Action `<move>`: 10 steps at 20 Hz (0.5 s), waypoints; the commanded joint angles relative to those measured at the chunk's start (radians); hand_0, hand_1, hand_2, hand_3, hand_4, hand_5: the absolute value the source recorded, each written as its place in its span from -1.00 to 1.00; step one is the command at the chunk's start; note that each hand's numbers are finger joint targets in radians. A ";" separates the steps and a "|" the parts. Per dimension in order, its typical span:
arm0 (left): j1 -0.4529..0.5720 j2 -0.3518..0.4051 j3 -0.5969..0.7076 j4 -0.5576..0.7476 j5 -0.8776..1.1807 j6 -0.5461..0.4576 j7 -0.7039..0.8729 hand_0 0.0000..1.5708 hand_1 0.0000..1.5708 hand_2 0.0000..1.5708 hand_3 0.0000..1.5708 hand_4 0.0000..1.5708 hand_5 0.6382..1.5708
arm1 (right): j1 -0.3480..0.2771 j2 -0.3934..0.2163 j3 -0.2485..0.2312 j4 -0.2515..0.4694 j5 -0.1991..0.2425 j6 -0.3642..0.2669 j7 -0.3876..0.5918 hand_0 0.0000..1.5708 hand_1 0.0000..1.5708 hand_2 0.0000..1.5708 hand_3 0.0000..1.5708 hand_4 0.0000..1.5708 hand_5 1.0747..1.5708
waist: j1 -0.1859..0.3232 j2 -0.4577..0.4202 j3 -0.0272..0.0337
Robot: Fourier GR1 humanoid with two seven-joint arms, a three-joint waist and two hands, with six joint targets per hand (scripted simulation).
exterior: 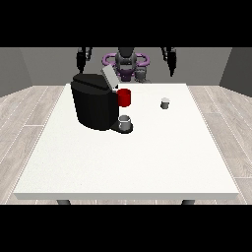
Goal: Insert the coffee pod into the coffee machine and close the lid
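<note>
A black coffee machine [93, 103] stands on the white table [128, 157] left of the middle, with its grey lid [109, 77] tilted up and open. A small grey coffee pod [165, 103] stands upright on the table to the right of the machine. Both hands hang raised at the far edge, well away from the pod. The hand at the view's left [81, 58] is above and behind the machine. The hand at the view's right [170, 58] is behind the pod with its fingers pointing down.
The machine's red pod holder juts out from its right side. A grey cup [125, 122] sits on the machine's drip base. The robot's torso [126, 63] is behind the table's far edge.
</note>
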State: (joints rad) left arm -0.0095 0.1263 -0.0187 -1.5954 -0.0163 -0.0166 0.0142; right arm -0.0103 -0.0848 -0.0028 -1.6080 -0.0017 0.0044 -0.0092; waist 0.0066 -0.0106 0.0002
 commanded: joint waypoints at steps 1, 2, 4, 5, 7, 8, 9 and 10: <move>0.037 0.001 0.025 0.021 0.021 -0.047 -0.058 -1.00 -1.00 -1.00 -1.00 -0.59 1.00 | 0.016 0.006 0.006 0.021 0.022 0.002 0.016 -1.00 -1.00 -1.00 -1.00 -0.84 1.00 | 0.004 -0.022 -0.0003; 0.044 -0.037 -0.018 -0.004 -0.007 -0.014 -0.057 -1.00 -1.00 -1.00 -1.00 -0.59 1.00 | 0.030 -0.018 -0.024 0.056 -0.015 0.046 -0.025 -1.00 -1.00 -1.00 -1.00 -0.84 1.00 | 0.003 -0.021 -0.0002; 0.077 -0.019 0.006 -0.016 0.063 -0.081 -0.124 -1.00 -1.00 -1.00 -1.00 -0.59 1.00 | 0.057 -0.018 -0.048 0.096 -0.018 0.033 -0.054 -1.00 -1.00 -1.00 -1.00 -0.84 1.00 | 0.028 -0.014 -0.0002; 0.090 0.001 0.014 -0.056 0.095 -0.116 -0.078 -1.00 -1.00 -1.00 -1.00 -0.59 1.00 | 0.025 -0.007 -0.037 0.070 -0.003 -0.003 0.056 -1.00 -1.00 -1.00 -1.00 -0.84 1.00 | 0.055 -0.046 -0.0003; 0.131 -0.010 0.037 -0.012 0.109 -0.120 -0.205 -1.00 -1.00 -1.00 -1.00 -0.59 1.00 | 0.098 0.052 -0.089 0.065 -0.004 -0.087 -0.117 -1.00 -1.00 -1.00 -1.00 -0.84 1.00 | 0.009 -0.056 -0.0005; 0.129 -0.003 0.060 0.019 0.118 -0.128 -0.235 -1.00 -1.00 -1.00 -1.00 -0.61 1.00 | 0.087 0.081 -0.049 0.026 0.012 -0.122 -0.062 -1.00 -1.00 -1.00 -1.00 -0.86 1.00 | -0.002 -0.060 -0.0010; 0.141 0.010 0.049 -0.015 0.131 -0.159 -0.208 -1.00 -1.00 -1.00 -1.00 -0.65 1.00 | 0.067 0.058 -0.101 0.053 -0.008 -0.114 -0.094 -1.00 -1.00 -1.00 -1.00 -0.88 1.00 | 0.024 -0.058 -0.0003; 0.103 -0.006 0.056 0.018 0.108 -0.130 -0.236 -1.00 -1.00 -1.00 -1.00 -0.64 1.00 | 0.047 0.028 -0.125 0.056 -0.045 -0.072 -0.097 -1.00 -1.00 -1.00 -1.00 -0.88 1.00 | -0.004 -0.026 -0.0003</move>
State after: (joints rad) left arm 0.0919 0.1180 0.0137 -1.5988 0.0717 -0.1229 -0.1549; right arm 0.0432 -0.0554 -0.0729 -1.5580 -0.0136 -0.0522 -0.0615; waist 0.0186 -0.0494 0.0000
